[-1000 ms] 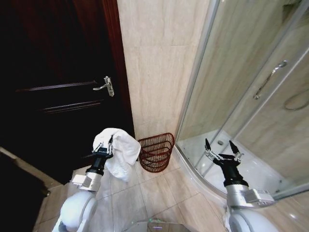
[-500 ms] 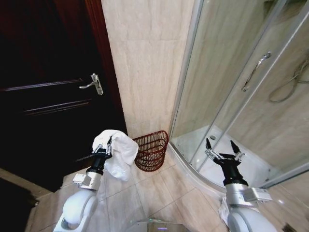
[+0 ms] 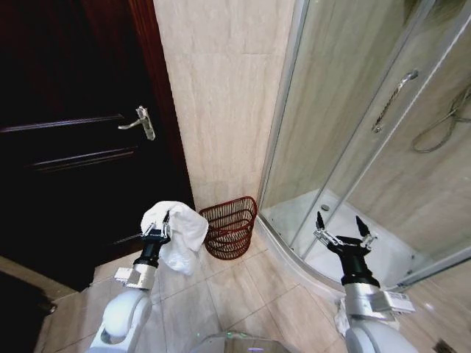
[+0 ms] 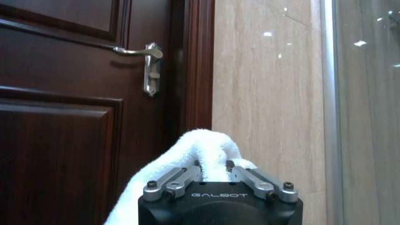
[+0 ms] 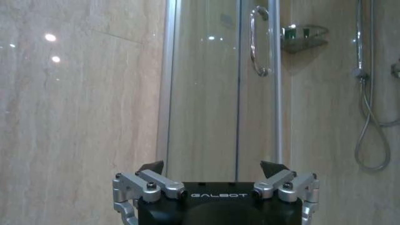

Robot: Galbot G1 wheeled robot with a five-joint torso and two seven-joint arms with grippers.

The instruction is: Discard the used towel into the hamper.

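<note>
A white towel (image 3: 179,234) hangs bunched from my left gripper (image 3: 159,229), which is shut on it at about knee height. In the left wrist view the towel (image 4: 203,151) bulges up between the closed fingers of that gripper (image 4: 212,165). The hamper (image 3: 229,227), a dark reddish-brown wire basket, stands on the floor against the tiled wall, just right of the towel and a little farther off. My right gripper (image 3: 341,228) is held up open and empty in front of the shower; the right wrist view shows the gripper (image 5: 212,168) with its fingers spread.
A dark wooden door (image 3: 66,132) with a metal handle (image 3: 140,121) fills the left side. A curved glass shower enclosure (image 3: 360,125) with a raised white tray (image 3: 309,235) takes up the right. Beige tiled floor (image 3: 235,294) lies open between me and the hamper.
The whole head view has shifted slightly, so the camera moved; the hamper sits a touch farther left. Both grippers keep the same pose, the towel still held.
</note>
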